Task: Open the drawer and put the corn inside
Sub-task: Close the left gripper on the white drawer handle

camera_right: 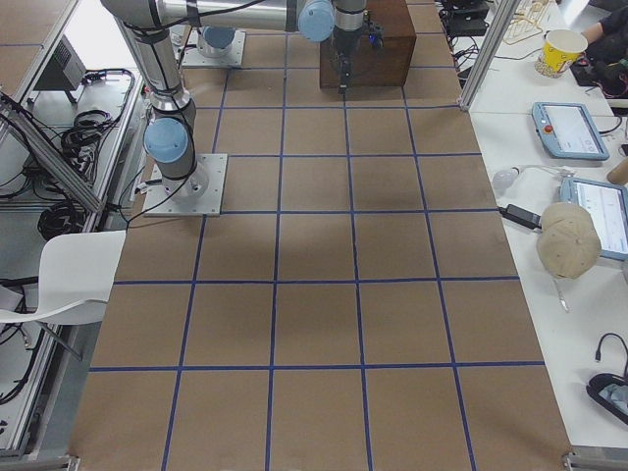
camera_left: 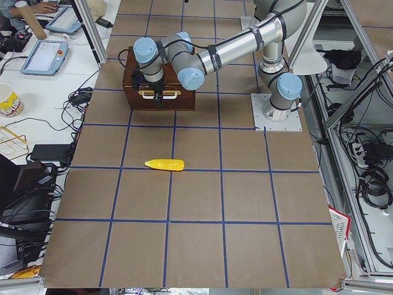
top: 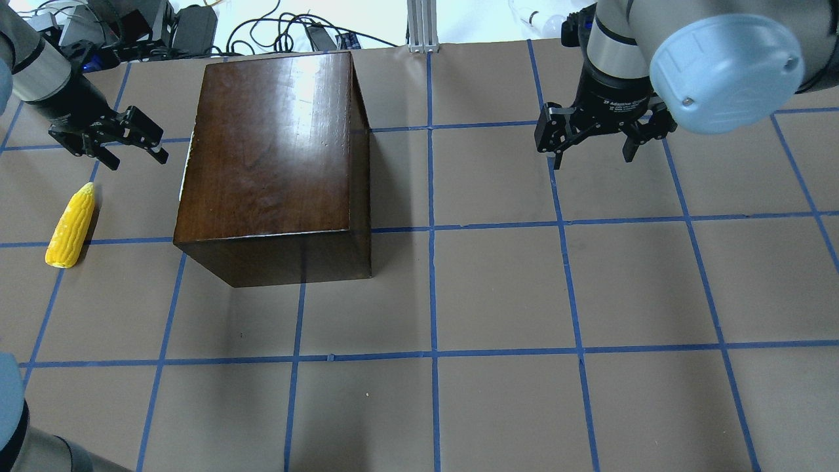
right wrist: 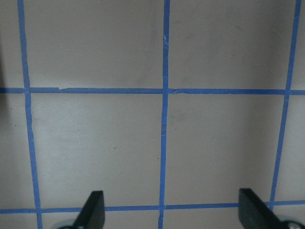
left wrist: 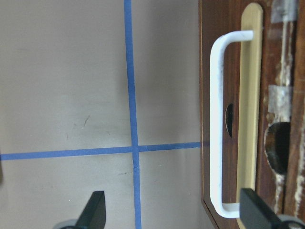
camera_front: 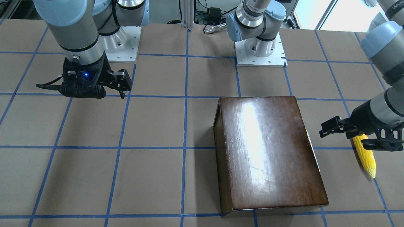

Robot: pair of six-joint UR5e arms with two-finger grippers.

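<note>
The glossy dark-brown wooden box [top: 275, 144] stands on the table left of centre; it also shows in the front-facing view [camera_front: 268, 151]. Its drawer is shut. The left wrist view shows the dark drawer front [left wrist: 276, 71] with a white handle [left wrist: 217, 119]. The yellow corn [top: 71, 226] lies on the table left of the box, also in the front-facing view [camera_front: 366, 156]. My left gripper [top: 137, 160] is open and empty, between the corn and the drawer front, its jaws facing the handle [left wrist: 174, 212]. My right gripper [top: 593, 157] is open and empty above bare table [right wrist: 171, 212].
The table is brown with a blue tape grid [top: 432, 229]. The two arm bases [camera_front: 260, 53] [camera_front: 121, 47] stand at the robot's edge. Cables and gear [top: 196, 26] lie beyond the far edge, behind the box.
</note>
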